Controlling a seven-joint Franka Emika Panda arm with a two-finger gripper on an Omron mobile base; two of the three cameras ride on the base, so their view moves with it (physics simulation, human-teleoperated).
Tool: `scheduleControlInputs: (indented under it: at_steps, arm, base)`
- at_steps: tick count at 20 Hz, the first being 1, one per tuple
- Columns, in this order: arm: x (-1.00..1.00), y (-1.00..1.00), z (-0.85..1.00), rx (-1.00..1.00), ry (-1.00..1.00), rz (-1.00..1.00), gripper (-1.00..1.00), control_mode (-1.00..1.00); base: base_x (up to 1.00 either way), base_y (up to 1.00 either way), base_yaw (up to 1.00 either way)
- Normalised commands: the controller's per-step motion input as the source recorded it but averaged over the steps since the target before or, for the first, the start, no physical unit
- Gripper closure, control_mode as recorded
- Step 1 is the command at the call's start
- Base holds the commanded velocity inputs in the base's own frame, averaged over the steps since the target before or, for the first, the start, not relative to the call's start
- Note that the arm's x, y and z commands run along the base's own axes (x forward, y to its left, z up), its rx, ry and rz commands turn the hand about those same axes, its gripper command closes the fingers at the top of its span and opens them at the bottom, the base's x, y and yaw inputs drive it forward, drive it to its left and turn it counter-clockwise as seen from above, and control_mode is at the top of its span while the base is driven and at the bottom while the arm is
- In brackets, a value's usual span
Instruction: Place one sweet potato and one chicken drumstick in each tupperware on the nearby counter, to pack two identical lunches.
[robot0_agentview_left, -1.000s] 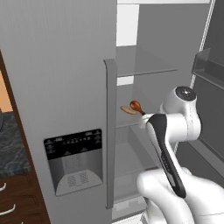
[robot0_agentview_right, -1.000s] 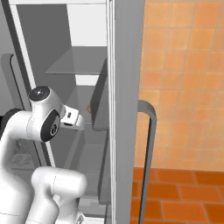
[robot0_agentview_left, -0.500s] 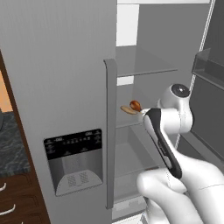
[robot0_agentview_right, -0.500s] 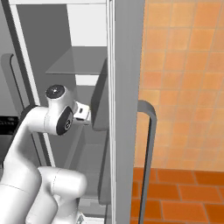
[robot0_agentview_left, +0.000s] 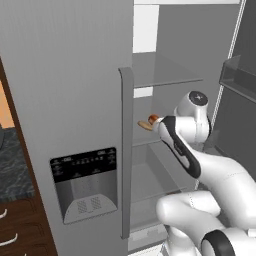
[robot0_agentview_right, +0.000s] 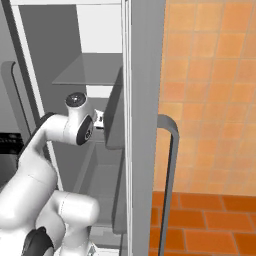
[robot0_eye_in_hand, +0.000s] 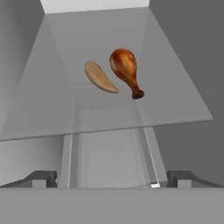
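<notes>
On a glass fridge shelf (robot0_eye_in_hand: 175, 105) lie a tan sweet potato (robot0_eye_in_hand: 100, 77) and a glossy brown chicken drumstick (robot0_eye_in_hand: 125, 68), side by side and touching nothing else. My gripper (robot0_eye_in_hand: 112, 178) is open, its fingertips (robot0_eye_in_hand: 41, 178) spread wide, and it hangs short of the shelf's front edge with nothing between them. From the left base view the sweet potato (robot0_agentview_left: 144, 125) and drumstick (robot0_agentview_left: 153, 119) peek out just left of my forearm. The hand (robot0_agentview_right: 100, 119) reaches into the fridge behind the door edge. The tupperware is out of view. A strip of the counter (robot0_agentview_left: 10, 160) shows at the far left.
The closed fridge door with its long handle (robot0_agentview_left: 125, 155) and dispenser panel (robot0_agentview_left: 85, 182) stands left of the arm. The open door (robot0_agentview_right: 142, 125) with its handle (robot0_agentview_right: 169, 185) hems in the right side. A higher glass shelf (robot0_agentview_left: 165, 75) hangs above, drawers (robot0_agentview_left: 10, 230) sit under the counter.
The arm has reached further forward into the fridge, the hand moving closer to the shelf with the food. The jaws stay wide and the food has not moved.
</notes>
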Motion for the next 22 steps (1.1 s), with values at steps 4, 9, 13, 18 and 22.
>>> scheduleControlInputs:
  at_steps: [4,9,13,18,22]
  arm:
    - [0.63,0.00,-0.02,0.00,0.00,0.04,-1.00,-1.00]
    - [0.42,0.00,-0.28,-0.02,0.00,0.02,-1.00,-1.00]
    - [0.37,0.03,-0.34,-0.01,0.00,0.07,-1.00,-1.00]
    - [0.34,0.03,-0.19,0.00,0.00,0.08,-1.00,-1.00]
    - [0.25,0.03,-0.13,0.00,0.00,0.07,-1.00,-1.00]
  base:
    - [0.00,0.00,0.00]
    - [0.00,0.00,0.00]
    - [0.00,0.00,0.00]
    - [0.00,0.00,0.00]
    - [0.00,0.00,0.00]
